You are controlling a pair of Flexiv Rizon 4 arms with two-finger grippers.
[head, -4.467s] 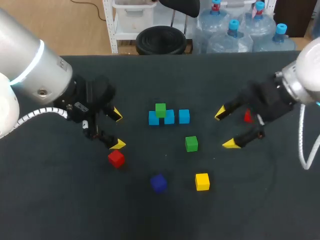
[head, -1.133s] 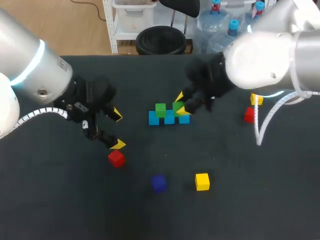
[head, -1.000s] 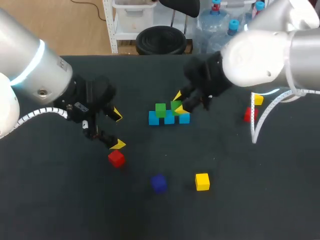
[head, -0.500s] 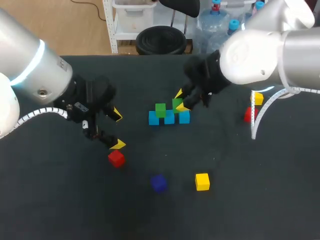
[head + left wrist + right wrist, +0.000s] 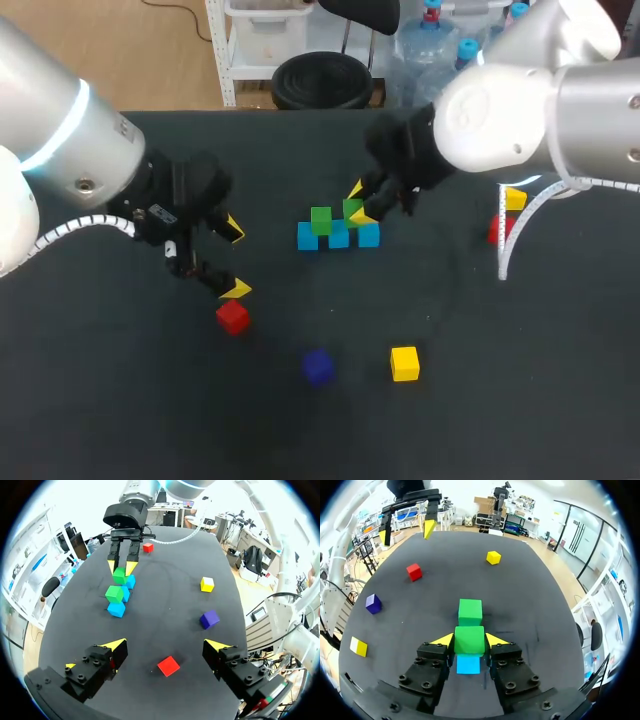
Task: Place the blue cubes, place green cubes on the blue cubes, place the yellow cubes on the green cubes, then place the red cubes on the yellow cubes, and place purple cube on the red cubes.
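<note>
The right end effector (image 5: 358,203) is hanging over the middle of the table (image 5: 520,380) and is pinching a green cube (image 5: 351,210) between its two yellow tips. This cube is sitting just over the row of three blue cubes (image 5: 338,237), above the middle one and the one at its 3 o'clock side. I cannot tell if it is touching them. A second green cube (image 5: 320,220) is resting on the blue row, at 9 o'clock from the pinched one and just beside it.

The left end effector (image 5: 234,259) is hanging at 9 o'clock from the blue row, well apart from it. Its fingers are spread wide and are holding nothing. A red cube (image 5: 232,316) is lying just at 6 o'clock from it.

A purple cube (image 5: 318,366) and a yellow cube (image 5: 404,363) are lying near each other at 6 o'clock from the blue row. A second red cube (image 5: 496,231) and a second yellow cube (image 5: 514,198) are sitting at 3 o'clock from the row, well apart from it, and the red one is partly hidden
</note>
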